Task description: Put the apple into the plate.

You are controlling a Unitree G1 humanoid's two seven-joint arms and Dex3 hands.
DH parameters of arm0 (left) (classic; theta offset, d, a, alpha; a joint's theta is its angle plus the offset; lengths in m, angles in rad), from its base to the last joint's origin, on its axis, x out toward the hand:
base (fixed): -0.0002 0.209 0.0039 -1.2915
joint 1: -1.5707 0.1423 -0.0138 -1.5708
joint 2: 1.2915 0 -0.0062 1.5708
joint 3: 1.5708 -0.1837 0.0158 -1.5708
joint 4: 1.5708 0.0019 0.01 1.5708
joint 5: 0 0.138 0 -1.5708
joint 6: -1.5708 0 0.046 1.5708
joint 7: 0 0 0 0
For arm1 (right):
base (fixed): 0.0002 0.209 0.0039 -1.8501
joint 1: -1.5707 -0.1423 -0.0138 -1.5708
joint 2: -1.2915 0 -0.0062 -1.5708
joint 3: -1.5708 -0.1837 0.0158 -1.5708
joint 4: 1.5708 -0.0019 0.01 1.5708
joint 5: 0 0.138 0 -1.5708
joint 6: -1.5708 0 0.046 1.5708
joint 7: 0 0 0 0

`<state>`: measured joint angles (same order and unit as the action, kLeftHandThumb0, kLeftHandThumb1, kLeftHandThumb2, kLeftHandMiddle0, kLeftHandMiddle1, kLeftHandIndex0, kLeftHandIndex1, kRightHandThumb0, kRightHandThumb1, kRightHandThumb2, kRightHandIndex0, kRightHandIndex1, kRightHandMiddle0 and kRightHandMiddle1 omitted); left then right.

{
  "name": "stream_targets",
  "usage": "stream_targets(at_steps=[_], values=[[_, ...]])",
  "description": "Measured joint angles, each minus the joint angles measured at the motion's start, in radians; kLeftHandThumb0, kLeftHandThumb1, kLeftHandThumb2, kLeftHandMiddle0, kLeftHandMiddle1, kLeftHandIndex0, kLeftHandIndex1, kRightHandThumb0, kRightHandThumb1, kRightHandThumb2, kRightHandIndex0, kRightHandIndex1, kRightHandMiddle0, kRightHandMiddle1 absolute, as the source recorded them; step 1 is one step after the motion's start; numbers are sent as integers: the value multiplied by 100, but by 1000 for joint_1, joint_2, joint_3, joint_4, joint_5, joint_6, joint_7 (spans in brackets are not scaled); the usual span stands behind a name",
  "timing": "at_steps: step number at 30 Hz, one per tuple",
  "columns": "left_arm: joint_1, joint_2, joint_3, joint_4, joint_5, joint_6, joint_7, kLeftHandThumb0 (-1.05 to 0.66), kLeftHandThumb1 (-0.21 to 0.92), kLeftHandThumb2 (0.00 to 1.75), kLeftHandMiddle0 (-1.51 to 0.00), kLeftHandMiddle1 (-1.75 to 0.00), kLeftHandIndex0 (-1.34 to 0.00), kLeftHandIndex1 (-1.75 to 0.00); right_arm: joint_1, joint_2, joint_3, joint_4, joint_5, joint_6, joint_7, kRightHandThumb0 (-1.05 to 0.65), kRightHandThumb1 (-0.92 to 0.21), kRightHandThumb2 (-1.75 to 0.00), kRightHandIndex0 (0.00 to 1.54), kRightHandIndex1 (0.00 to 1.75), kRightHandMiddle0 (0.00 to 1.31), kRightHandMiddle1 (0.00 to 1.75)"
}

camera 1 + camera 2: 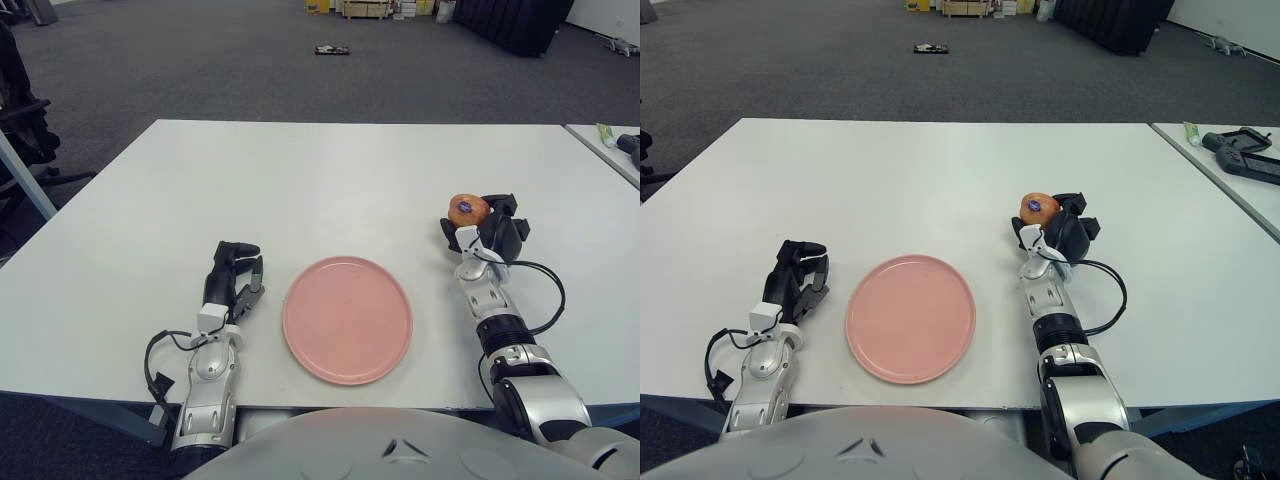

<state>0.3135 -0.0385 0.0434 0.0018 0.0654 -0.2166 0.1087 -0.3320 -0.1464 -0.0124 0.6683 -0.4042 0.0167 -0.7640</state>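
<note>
A red-yellow apple (467,209) with a blue sticker sits in the fingers of my right hand (483,225), to the right of the plate and slightly farther back. The fingers curl around it on both sides. I cannot tell whether the apple touches the table. A pink round plate (347,318) lies empty on the white table (300,180) near the front edge, between my hands. My left hand (236,272) shows just left of the plate, fingers relaxed and holding nothing.
A second table stands at the right with a dark device (1240,150) and a small tube (1193,133) on it. A black chair (20,130) is off the table's left side. A small dark object (332,50) lies on the floor behind.
</note>
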Motion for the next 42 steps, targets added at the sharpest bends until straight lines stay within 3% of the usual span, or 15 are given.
stream_targets(at_steps=[9, 19, 32, 42], values=[[0, 0, 1, 0, -2, 0, 0, -35, 91, 54, -41, -143, -20, -175, 13, 5, 6, -18, -2, -94, -23, -48, -32, -131, 115, 175, 61, 175], [0, -1, 0, 3, -4, -6, 0, -35, 89, 57, -44, -144, -22, -175, 84, 45, 84, -238, -43, -139, 5, -51, -24, -142, 126, 175, 68, 175], [-1, -1, -2, 4, -3, -9, 0, -35, 88, 58, -45, -146, -22, -175, 204, 45, 239, -526, -93, -273, 210, -53, -20, -147, 133, 175, 71, 175], [-2, 6, -1, 12, 1, -15, 0, -35, 87, 60, -48, -148, -22, -175, 249, -28, 310, -557, -29, -442, 480, -52, -22, -143, 134, 175, 69, 175]])
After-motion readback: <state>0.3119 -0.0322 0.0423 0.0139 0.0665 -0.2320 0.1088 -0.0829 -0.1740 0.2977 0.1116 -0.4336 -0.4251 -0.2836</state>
